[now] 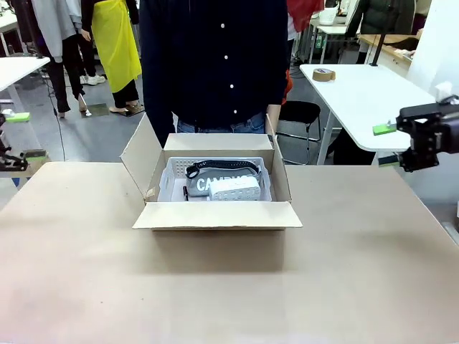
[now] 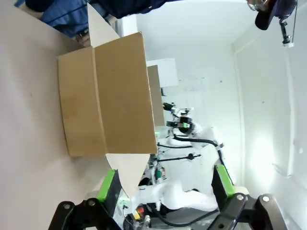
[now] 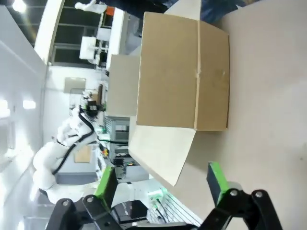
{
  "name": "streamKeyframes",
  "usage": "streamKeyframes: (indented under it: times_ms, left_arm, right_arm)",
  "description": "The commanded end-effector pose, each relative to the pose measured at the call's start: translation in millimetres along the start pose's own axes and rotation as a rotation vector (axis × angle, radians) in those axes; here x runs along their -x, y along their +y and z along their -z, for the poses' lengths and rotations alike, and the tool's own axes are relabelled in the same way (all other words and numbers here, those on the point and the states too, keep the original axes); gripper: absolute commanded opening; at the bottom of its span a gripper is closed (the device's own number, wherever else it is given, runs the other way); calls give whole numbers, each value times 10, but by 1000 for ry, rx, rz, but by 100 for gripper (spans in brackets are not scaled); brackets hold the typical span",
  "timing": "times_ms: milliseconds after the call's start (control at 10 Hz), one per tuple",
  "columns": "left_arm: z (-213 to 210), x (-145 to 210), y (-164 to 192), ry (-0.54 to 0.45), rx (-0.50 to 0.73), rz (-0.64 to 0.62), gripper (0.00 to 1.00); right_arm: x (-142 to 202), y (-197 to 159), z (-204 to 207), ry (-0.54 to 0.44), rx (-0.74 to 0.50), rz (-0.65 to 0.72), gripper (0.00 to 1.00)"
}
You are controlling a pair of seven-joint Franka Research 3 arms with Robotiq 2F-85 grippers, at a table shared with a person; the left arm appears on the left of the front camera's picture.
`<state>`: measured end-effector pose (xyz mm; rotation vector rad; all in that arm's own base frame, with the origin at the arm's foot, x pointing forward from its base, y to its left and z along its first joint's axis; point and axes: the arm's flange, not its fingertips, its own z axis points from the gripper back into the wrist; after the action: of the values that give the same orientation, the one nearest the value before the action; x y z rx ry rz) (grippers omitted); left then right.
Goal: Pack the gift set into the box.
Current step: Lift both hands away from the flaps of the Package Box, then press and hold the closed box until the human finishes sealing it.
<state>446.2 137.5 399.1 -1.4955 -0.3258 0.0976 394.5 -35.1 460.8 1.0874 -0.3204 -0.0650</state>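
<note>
Left gripper (image 1: pixel 25 135) is hanging well left of the box (image 1: pixel 215 142), well above its open top. Its fingers are spread wide with nothing between them. In the left wrist view the box's short end is lying ahead of the fingers, upper left, well apart from them.

The box is sitting mid-table (image 1: pixel 215 294), long axis running left-right, with a person (image 1: pixel 215 64) standing just behind it. The gift set (image 1: pixel 215 183) is already lying inside the box. The pouch (image 1: pixel 208 182) and strap (image 1: pixel 215 165) are sitting in the white tray (image 1: pixel 171 179), and the small white box (image 1: pixel 234 190) is resting toward the box's near wall.

The near flap (image 1: pixel 215 215) is lying folded outward. The left flap (image 1: pixel 140 158) and right flap (image 1: pixel 281 172) are standing up, splayed outward.

Right gripper (image 1: pixel 385 145) is hanging well right of the box, at similar height, fingers also wide apart and empty. Its wrist view is showing the box's other short end ahead.

Judgement: packing is looking done, and closing the flaps is probably what is left. Each arm is facing its own side flap, and neither is clearly nearer. Any push needs to go inward along the box's long axis.
</note>
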Motion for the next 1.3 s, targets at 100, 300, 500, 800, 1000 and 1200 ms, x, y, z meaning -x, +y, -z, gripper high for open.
streamKeyframes:
  times_ms: [100, 300, 500, 800, 1000, 1200]
  left_arm:
    - [220, 68, -337, 19, -81, 63, 100]
    - [220, 68, -337, 19, -81, 63, 100]
    - [220, 68, -337, 19, -81, 63, 100]
    - [220, 68, -337, 19, -81, 63, 100]
    - [220, 68, -337, 19, -81, 63, 100]
    - [220, 68, -337, 19, -81, 63, 100]
  right_arm:
    - [-81, 323, 100, 22, 89, -62, 100]
    - [-81, 323, 100, 22, 89, -62, 100]
    - [-81, 323, 100, 22, 89, -62, 100]
    - [-81, 323, 100, 22, 89, -62, 100]
    - [-81, 323, 100, 22, 89, -62, 100]
    - [-81, 323, 100, 22, 89, -62, 100]
